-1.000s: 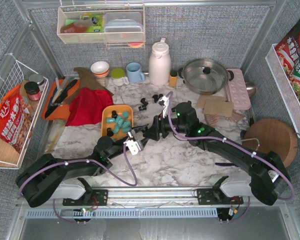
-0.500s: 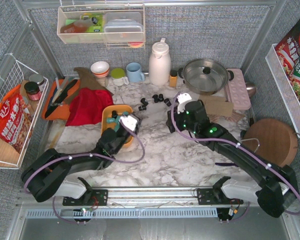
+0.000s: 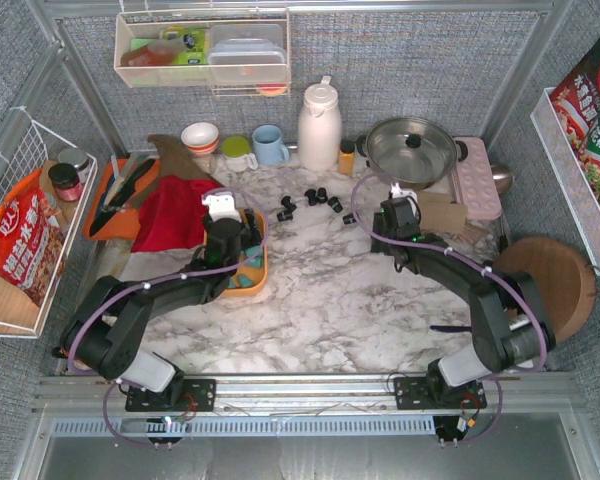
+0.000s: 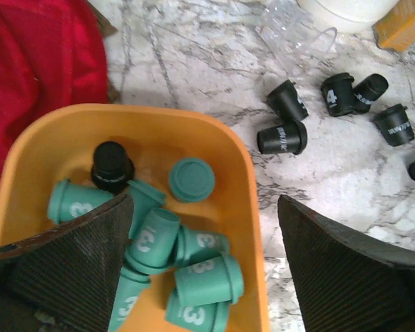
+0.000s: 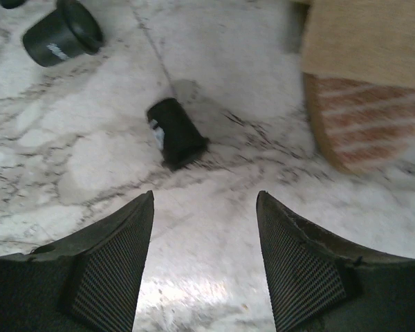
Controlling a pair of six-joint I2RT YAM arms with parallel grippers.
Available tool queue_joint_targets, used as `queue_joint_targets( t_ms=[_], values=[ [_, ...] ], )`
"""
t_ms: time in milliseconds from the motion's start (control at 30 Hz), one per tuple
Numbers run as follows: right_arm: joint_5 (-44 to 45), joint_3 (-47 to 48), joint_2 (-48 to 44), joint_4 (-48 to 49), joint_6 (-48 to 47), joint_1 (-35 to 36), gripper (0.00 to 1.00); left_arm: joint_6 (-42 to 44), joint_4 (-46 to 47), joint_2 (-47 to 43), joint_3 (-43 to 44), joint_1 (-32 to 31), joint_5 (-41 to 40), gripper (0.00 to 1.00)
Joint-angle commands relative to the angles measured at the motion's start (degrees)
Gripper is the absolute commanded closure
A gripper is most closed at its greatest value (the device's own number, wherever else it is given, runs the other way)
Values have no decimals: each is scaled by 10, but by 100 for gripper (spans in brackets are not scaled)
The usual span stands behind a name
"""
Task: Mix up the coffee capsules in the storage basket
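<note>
The orange storage basket [image 3: 256, 281] [image 4: 243, 168] holds several teal coffee capsules [image 4: 202, 280] and one black capsule [image 4: 112, 167]. My left gripper [image 3: 238, 238] [image 4: 204, 200] hovers open over the basket's right rim, one finger above the teal capsules and the other over the marble. Nothing is between its fingers. Several black capsules [image 3: 315, 196] [image 4: 282, 137] lie loose on the table behind and to the right of the basket. My right gripper [image 3: 385, 222] [image 5: 205, 195] is open and empty. It sits just short of one black capsule [image 3: 348, 218] [image 5: 177, 131] lying on its side.
A red cloth [image 3: 180, 210] lies left of the basket, beside a darker orange tray [image 3: 115, 200] of utensils. Along the back stand bowls [image 3: 200, 137], a blue mug [image 3: 270, 145], a white thermos [image 3: 320, 125] and a lidded pot [image 3: 412, 150]. A woven mat [image 5: 366, 76] lies right of the right gripper.
My left arm swung left and back over the basket, and its jaws opened wider. My right arm drew right and back, away from the basket, toward the lone black capsule.
</note>
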Motion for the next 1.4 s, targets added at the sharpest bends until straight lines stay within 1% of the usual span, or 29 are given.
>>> queue_joint_targets(
  t_ms=[0,67,133,267,333,600,833,1033,1200,1367],
  values=[
    [-142,49,71,50,7,-44,37,-81,-119,22,52,5,27,4],
    [-177,104,112,13,12,-60,39,-82,-163,30,85,5,30,1],
    [-203,154,150,-37,12,-70,42,-77,-217,40,123,5,24,1],
    [-207,214,198,-100,12,-72,45,-58,-300,56,189,5,14,1],
    [-205,229,208,-129,12,-72,46,-55,-316,57,201,5,17,1],
    [-136,236,212,-181,28,-58,46,-68,-290,23,184,6,37,1],
    [-85,269,239,-226,27,-34,47,-72,-284,-1,173,6,12,1],
    [-60,266,233,-223,28,-26,64,-72,-288,-8,174,5,8,1],
    [-59,263,230,-221,27,-24,74,-72,-284,-15,173,5,21,1],
    [-75,242,201,-194,22,-22,78,-64,-261,-24,165,5,56,1]
  ],
)
